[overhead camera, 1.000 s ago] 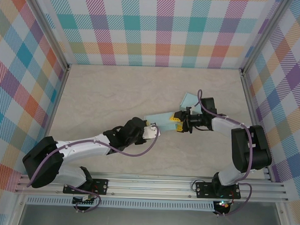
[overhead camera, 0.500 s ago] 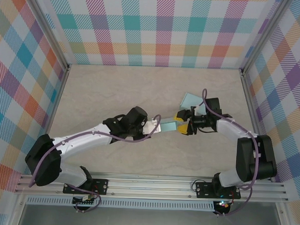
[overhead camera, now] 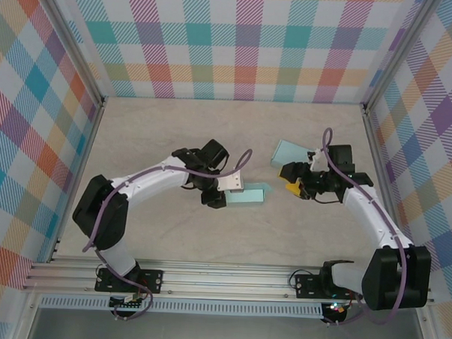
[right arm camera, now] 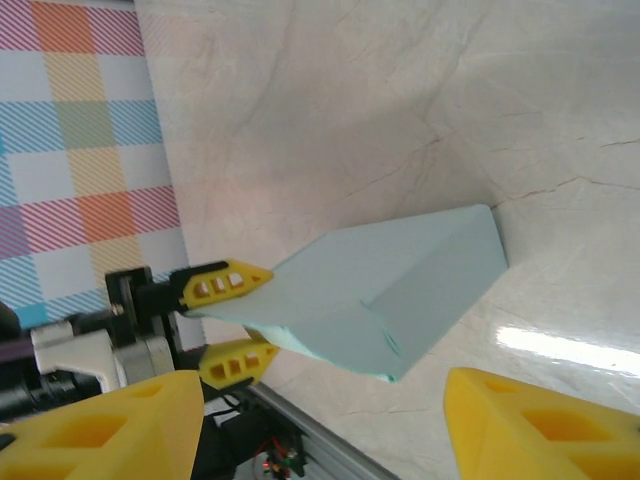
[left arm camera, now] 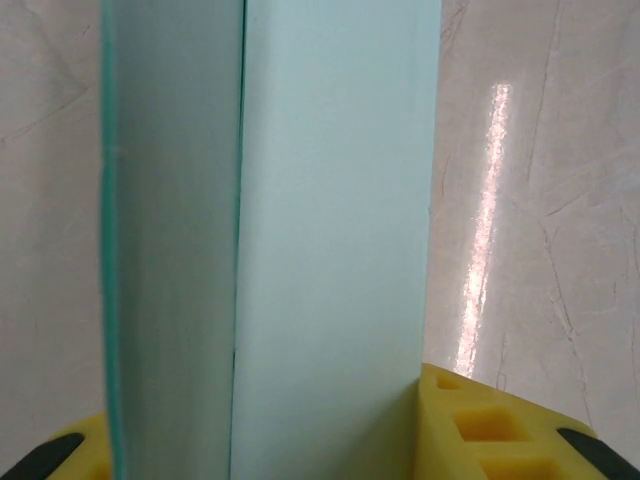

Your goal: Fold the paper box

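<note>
The paper box (overhead camera: 255, 194) is a pale teal, partly flattened sleeve, and my left gripper (overhead camera: 237, 194) is shut on its left end just above the table. In the left wrist view the box (left arm camera: 330, 220) runs up from between the yellow fingers (left arm camera: 480, 435). The right wrist view has the box (right arm camera: 400, 280) ahead, with the left gripper (right arm camera: 250, 315) clamped on its far end. My right gripper (overhead camera: 293, 181) is open to the right of the box, apart from it, with its own jaws (right arm camera: 320, 430) spread wide and empty.
A second pale teal paper piece (overhead camera: 290, 151) lies flat on the marble-patterned table (overhead camera: 160, 136) just behind the right gripper. Plaid walls enclose the left, back and right sides. The aluminium rail (overhead camera: 229, 278) runs along the near edge.
The right gripper has opened, let go of the box and pulled back to the right. The left arm has swung its elbow toward the back, still holding the box.
</note>
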